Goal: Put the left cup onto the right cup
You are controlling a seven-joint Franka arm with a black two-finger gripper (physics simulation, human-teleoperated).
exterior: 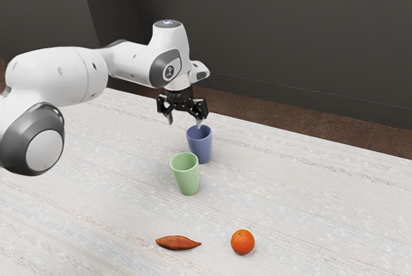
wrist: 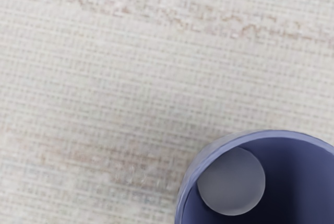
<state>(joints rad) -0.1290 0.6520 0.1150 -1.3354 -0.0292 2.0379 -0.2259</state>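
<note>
Above the tall blue plastic cup (exterior: 199, 143) hangs the black claw (exterior: 185, 121), its fingers spread apart and grasping nothing; one fingertip is just over the cup's rim. This cup stands upright on the pale woven bench (exterior: 309, 186). Just beside it, nearer the camera, stands an upright light green plastic cup (exterior: 185, 173). Farther from it that way lie a brown sweet potato (exterior: 178, 242) and a round orange (exterior: 243, 242).

obst: green cup (exterior: 185, 173) just beside blue cup (exterior: 199, 143) | over green rim: free | orange (exterior: 243, 242) well apart
</note>
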